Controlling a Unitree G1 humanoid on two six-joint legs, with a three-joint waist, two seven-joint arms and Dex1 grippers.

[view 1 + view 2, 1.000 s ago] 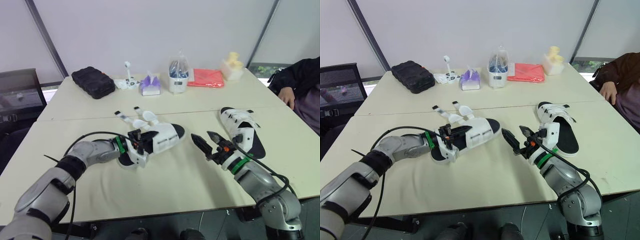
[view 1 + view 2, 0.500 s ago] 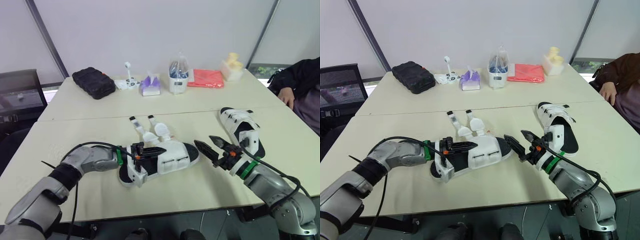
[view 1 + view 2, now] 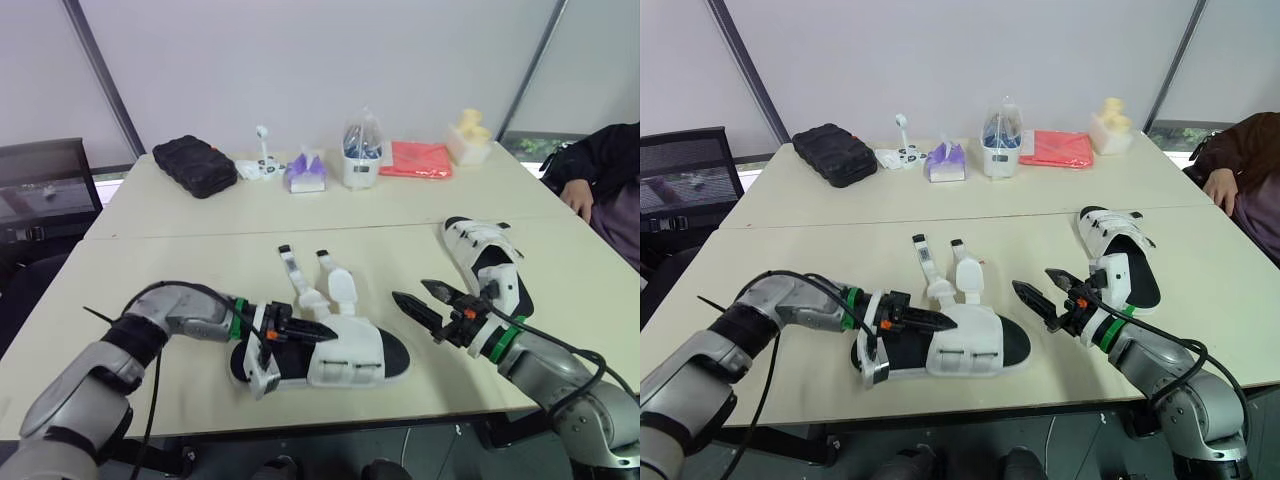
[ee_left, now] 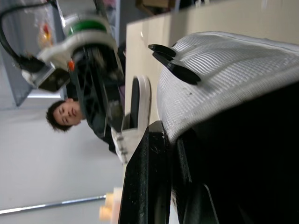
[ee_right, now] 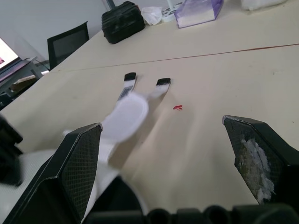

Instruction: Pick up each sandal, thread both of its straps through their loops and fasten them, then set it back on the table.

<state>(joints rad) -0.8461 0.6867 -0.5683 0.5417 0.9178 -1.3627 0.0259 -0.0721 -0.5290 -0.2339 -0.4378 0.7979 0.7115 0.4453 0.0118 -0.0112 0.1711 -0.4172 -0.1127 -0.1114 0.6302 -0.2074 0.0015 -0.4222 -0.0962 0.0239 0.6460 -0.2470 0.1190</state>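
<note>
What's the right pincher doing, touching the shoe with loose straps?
Apart. The right eye view shows bare table between the open right gripper and the sandal toe.

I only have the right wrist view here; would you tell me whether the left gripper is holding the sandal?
Observer: Yes, the left gripper is shut on the upper of the white mesh sandal with the black sole.
Operator: Thank you; where is the other sandal?
Observer: The second white sandal lies on the beige table, to the robot's right of the right gripper.
</note>
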